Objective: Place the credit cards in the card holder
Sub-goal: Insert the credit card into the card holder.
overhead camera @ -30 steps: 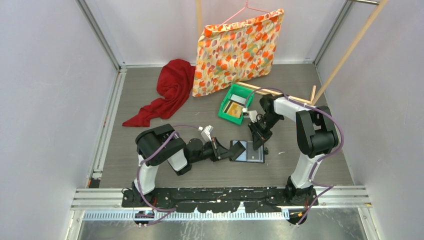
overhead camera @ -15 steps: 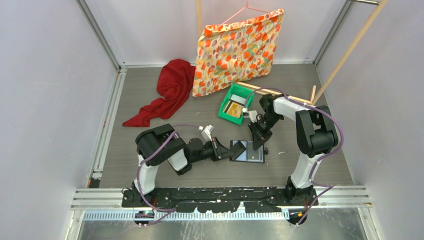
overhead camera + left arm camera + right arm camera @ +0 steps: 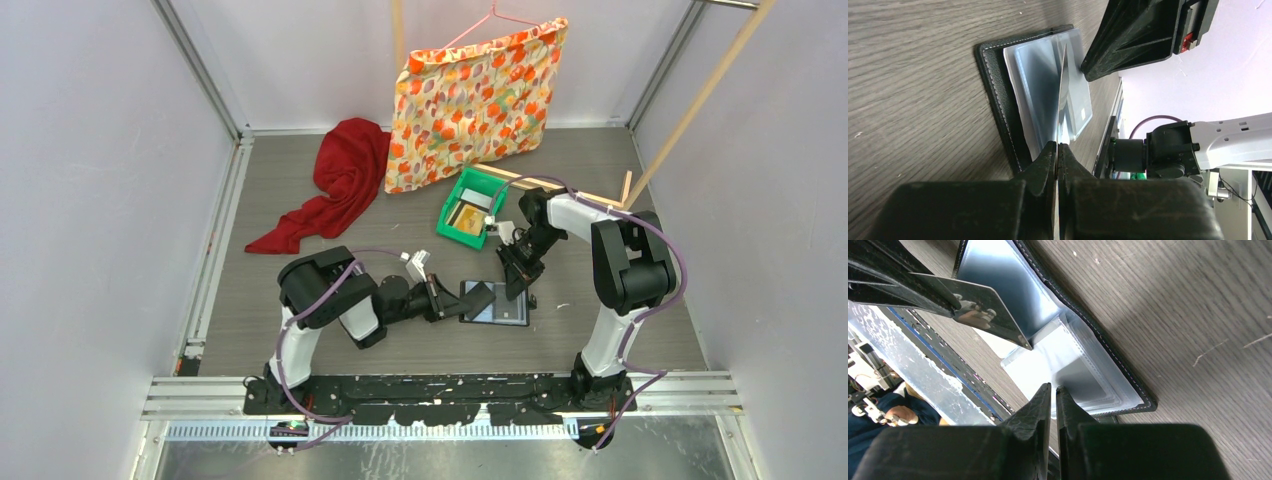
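Note:
The black card holder (image 3: 497,305) lies open on the table, its shiny pocket pages (image 3: 998,275) facing up. My left gripper (image 3: 458,300) (image 3: 1057,146) is shut on a dark credit card (image 3: 476,294) (image 3: 983,310). The card is tilted over the holder's left half, its corner close to a pocket mouth. My right gripper (image 3: 513,290) (image 3: 1054,388) stands over the holder's right half, its jaws pinched on a clear pocket page (image 3: 1023,365) that lifts from the stack. A yellow-gold credit card (image 3: 466,220) lies in the green tray.
The green tray (image 3: 452,203) sits just behind the holder. A red cloth (image 3: 335,185) lies at the back left and a patterned fabric (image 3: 470,100) hangs on a hanger at the back. Wooden sticks (image 3: 560,187) lean at the back right.
The left arm's elbow has shifted slightly to the right. Both grippers, the card and the holder sit about where they were.

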Robot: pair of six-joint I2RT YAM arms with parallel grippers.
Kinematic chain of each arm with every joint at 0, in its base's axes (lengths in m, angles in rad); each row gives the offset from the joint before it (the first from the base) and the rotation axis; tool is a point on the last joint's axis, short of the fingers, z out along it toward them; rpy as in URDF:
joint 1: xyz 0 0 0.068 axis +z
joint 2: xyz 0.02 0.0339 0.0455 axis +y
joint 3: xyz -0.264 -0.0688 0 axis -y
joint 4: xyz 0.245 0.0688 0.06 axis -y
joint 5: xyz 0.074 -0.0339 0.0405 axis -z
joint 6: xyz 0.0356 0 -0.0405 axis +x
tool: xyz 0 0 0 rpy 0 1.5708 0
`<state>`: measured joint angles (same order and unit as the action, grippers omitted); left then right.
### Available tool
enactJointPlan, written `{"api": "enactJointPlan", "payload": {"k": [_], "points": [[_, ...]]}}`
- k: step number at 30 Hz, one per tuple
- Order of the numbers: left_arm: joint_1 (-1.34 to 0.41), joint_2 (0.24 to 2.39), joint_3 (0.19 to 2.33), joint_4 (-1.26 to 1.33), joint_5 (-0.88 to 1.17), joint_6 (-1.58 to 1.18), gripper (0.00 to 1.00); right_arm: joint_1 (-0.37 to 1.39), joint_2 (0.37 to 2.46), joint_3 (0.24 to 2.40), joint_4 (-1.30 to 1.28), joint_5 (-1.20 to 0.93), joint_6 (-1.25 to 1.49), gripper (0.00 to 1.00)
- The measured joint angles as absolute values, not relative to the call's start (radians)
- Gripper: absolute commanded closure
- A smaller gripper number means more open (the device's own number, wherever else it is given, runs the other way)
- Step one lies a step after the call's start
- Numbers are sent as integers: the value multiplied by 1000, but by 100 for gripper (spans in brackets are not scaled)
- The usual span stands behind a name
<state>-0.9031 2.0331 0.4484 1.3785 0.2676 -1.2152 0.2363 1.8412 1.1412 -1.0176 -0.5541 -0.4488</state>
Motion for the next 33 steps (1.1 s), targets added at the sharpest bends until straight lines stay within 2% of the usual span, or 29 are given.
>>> {"api": "enactJointPlan", "payload": {"k": [28,33], "points": [[-890,2040,439,1394,286,-1226,100,239,1841,1141,-1018,-553,-449,86],[-882,1975,382,1386,270,-1221,100,239,1841,1141,-1018,-553,-449,86]]}}
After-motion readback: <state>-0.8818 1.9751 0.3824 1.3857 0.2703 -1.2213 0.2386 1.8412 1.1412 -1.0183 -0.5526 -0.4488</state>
